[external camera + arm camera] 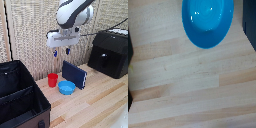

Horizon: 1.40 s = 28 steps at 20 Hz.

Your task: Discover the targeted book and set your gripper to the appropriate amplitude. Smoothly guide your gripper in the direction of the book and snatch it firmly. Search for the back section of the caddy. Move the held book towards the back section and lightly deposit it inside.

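Note:
The book [74,74], a thin dark navy hardcover, stands on its long edge on the wooden table, just behind the blue bowl [66,87]. My gripper [60,51] hangs open and empty in the air above and slightly to the exterior view's left of the book, with a blue-tipped finger [54,51] on either side. The black fabric caddy [30,90] fills the exterior view's lower left, with a divider across it. Its back section [12,79] lies beyond the divider. The wrist view shows the blue bowl [208,22] on the wood below; my fingers do not show there.
A red cup [52,79] stands between the caddy and the bowl. A black hard-cased machine [110,52] sits at the exterior view's right, close to the book. A woven screen backs the table. Dark strips at both side edges of the wrist view cannot be identified.

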Available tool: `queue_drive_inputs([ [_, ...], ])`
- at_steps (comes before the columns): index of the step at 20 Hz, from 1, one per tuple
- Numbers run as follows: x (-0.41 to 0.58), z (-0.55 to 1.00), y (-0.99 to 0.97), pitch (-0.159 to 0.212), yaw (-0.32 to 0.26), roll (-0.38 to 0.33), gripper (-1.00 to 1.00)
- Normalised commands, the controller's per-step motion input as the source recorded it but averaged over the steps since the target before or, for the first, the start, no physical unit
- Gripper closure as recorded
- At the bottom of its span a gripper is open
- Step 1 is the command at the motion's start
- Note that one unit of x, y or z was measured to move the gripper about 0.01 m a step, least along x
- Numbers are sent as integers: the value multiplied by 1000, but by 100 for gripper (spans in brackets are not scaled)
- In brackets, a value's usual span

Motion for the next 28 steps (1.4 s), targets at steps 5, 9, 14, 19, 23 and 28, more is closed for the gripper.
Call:
queue_drive_inputs([
  [5,0,-101,-565,-23,12,7,-100],
  [9,29,-139,-646,-20,31,1,-100],
  [14,127,-131,-615,0,93,0,-100],
  [19,152,-181,-470,0,125,-7,-100],
  [23,171,-264,-320,0,117,-44,-100],
  [28,221,-319,-116,16,93,-105,-100],
])
